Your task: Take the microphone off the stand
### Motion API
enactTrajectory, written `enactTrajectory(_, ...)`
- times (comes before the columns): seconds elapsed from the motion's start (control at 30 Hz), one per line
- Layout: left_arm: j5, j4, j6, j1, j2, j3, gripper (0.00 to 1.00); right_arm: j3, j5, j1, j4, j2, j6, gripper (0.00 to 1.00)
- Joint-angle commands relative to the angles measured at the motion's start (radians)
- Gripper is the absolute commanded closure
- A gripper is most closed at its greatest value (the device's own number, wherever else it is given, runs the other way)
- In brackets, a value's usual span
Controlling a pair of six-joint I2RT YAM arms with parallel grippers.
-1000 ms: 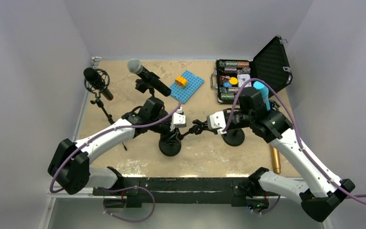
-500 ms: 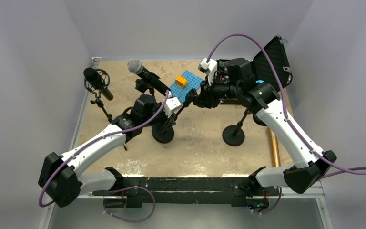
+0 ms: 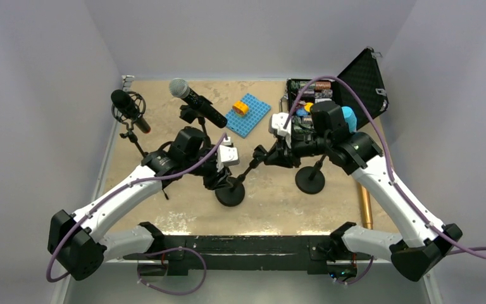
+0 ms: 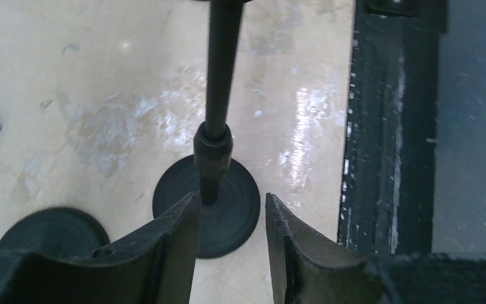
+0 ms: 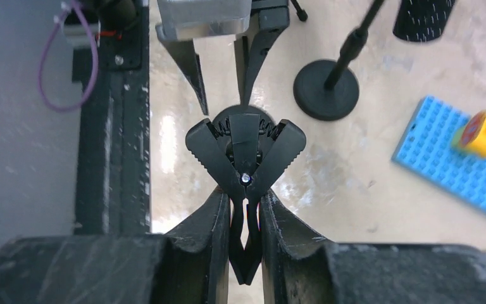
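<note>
A black handheld microphone with a silver head [image 3: 190, 97] sits tilted in its stand at the back left. A second black stand has a round base [image 3: 230, 193] mid-table. My right gripper [image 3: 267, 155] is shut on the empty jaws of that stand's spring clip [image 5: 245, 145], whose ribbed handles are spread. My left gripper [image 3: 230, 164] is open, with the stand's pole [image 4: 217, 126] by its left finger [image 4: 177, 240], just above the base [image 4: 228, 215]. A teal-topped microphone [image 3: 348, 118] shows behind my right arm.
A black studio microphone [image 3: 126, 106] stands on a tripod far left. Another round stand base [image 3: 310, 180] sits under my right arm. A blue studded plate [image 3: 248, 114] carries an orange brick. An open black case [image 3: 354, 85] is back right, and a gold cylinder [image 3: 366, 209] lies at the right edge.
My right arm has swung from the back of the table down and forward with the clip. My left gripper and the stand's base have shifted nearer, the base also slightly right.
</note>
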Motion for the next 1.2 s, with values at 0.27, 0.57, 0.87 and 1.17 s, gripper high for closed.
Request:
enactTrajectory(0.27, 0.355, -0.182, 0.342, 0.001, 0.212, 0.188, 0.21, 0.013, -0.109, 0.057, -0.238, -0.067, -0.834, 1.00)
enactTrajectory(0.57, 0.371, 0.004, 0.196, -0.008, 0.281, 0.169, 0.48, -0.004, -0.085, 0.057, -0.182, -0.082, -0.791, 1.00)
enactTrajectory(0.87, 0.384, 0.001, 0.182, -0.008, 0.295, 0.140, 0.67, -0.046, -0.050, 0.054, -0.025, -0.093, -0.510, 1.00)
enactTrajectory(1.17, -0.048, 0.138, -0.129, -0.009, 0.183, 0.091, 1.00, 0.021, 0.251, -0.007, 0.123, -0.034, 0.270, 1.00)
